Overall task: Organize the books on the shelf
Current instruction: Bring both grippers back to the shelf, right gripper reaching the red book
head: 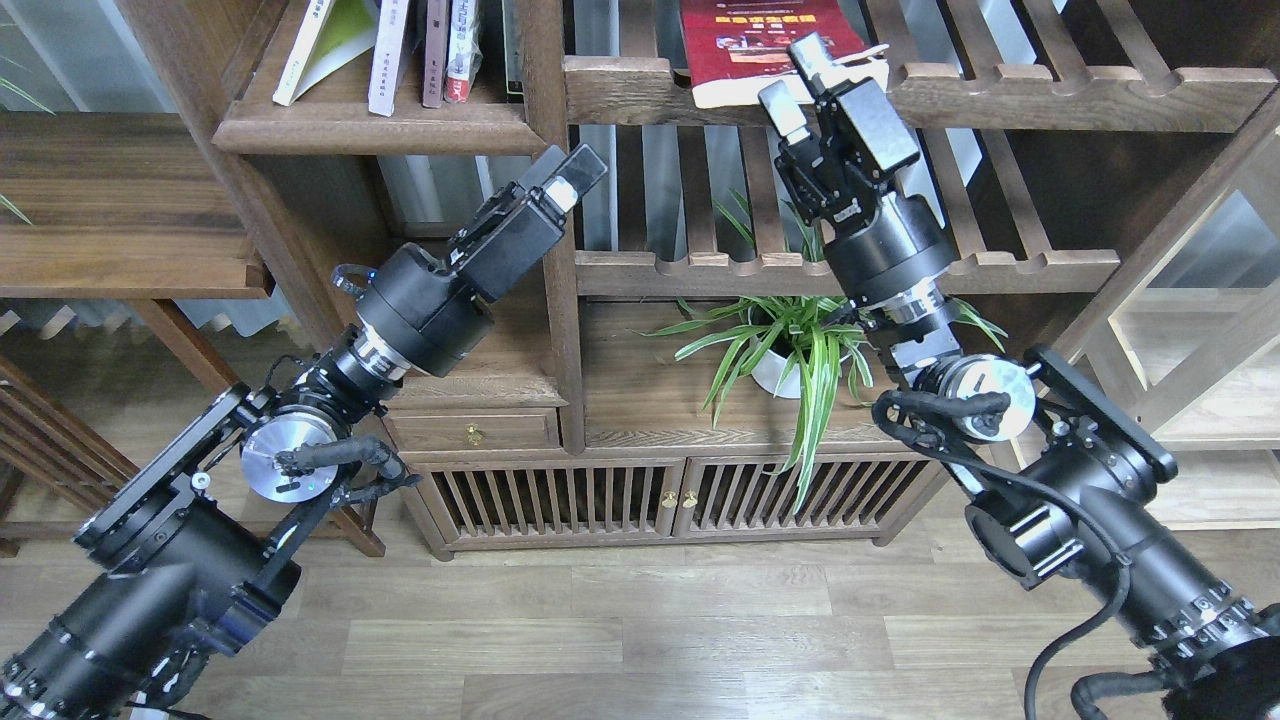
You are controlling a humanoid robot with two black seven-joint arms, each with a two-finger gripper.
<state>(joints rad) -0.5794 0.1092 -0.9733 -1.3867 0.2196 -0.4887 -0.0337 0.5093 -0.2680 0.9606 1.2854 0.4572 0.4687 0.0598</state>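
The dark red book with thick white pages lies flat on the upper slatted rack, its front edge overhanging. My right gripper is open at that edge, with one finger over the cover and the other below the pages. The dark plank shelf is at the upper left and holds several leaning books. Among them are a yellow-green and white one and a pale white one. My left gripper points up beside the bookcase post, just below the shelf. Its fingers cannot be told apart.
A potted spider plant stands on the lower ledge beneath my right arm. A low cabinet with slatted doors is below it. A pale wood rack is at the right. A dark wooden board juts out at the left.
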